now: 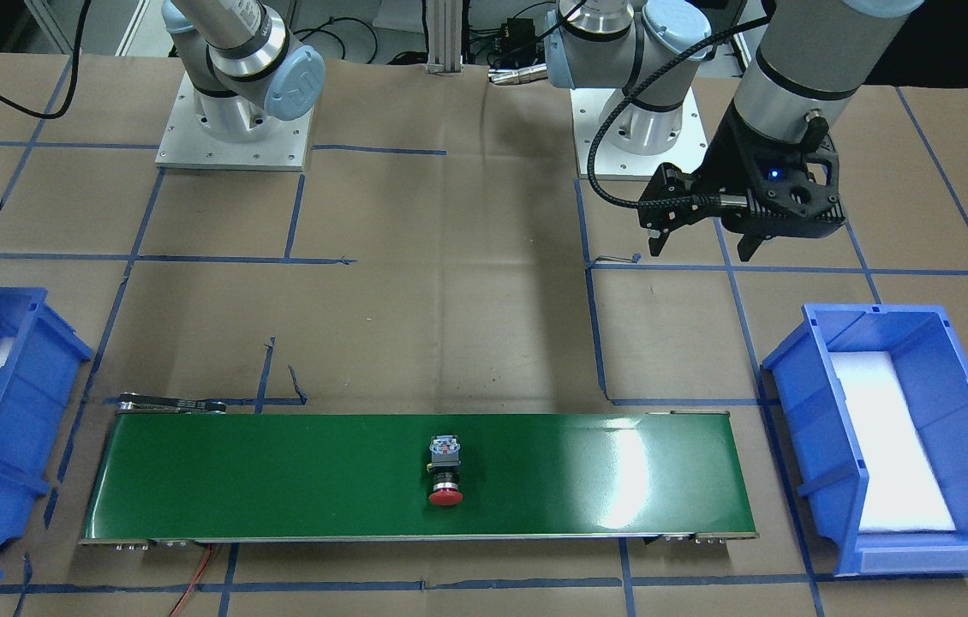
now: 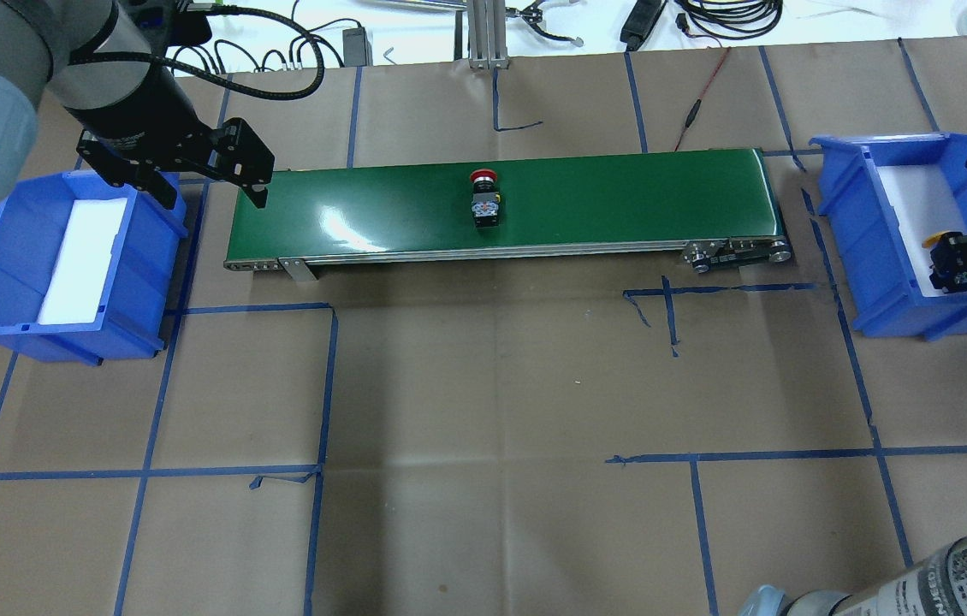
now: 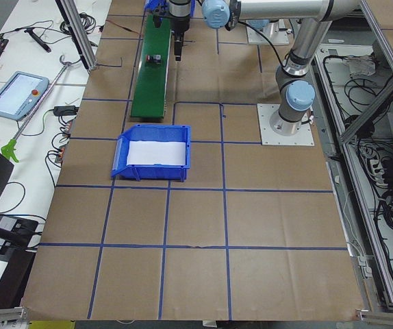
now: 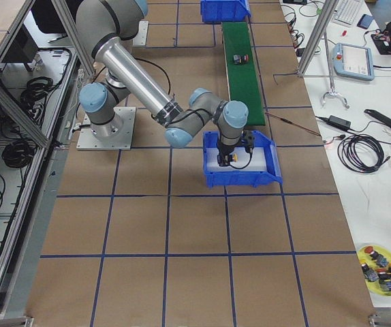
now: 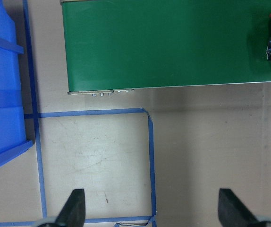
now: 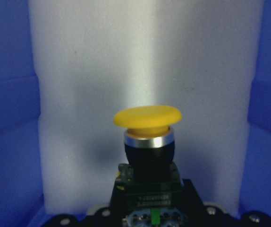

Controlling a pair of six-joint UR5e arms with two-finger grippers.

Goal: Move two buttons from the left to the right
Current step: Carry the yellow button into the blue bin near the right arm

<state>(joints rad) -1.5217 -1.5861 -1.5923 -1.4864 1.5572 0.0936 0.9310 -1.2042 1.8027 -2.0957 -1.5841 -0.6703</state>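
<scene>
Brown paper with blue tape lines covers the desk [image 2: 483,385]. Farther in, two blue bins stand at its ends. The left bin [image 2: 8,265] holds a white foam pad [image 2: 81,261]. The right bin [image 2: 873,257] has its own foam pad [image 2: 911,192], and inside this bin the right gripper [image 2: 958,261] is clenched on the body of the yellow button [image 2: 941,241]. The right wrist view shows this button closely: a flat yellow mushroom cap, a silver ring under it, then a black collar, with foam behind. In the overhead view it is only a yellow spot. Whether it touches the foam I cannot tell.

Between the bins lies the green conveyor belt [image 2: 620,201]. The red button [image 2: 484,197] lies on its side about in the middle of the belt, red cap to the far side, grey contact block to the near side. The left gripper [image 2: 214,201] hangs released, fingers wide apart, between the left bin and the belt's left end. Its wrist view adds that both fingertips are over bare paper and tape, with the red button at the view's corner. Only the exterior right and overhead views show a yellow plate [image 4: 379,269] with small parts, well apart from the bins.
</scene>
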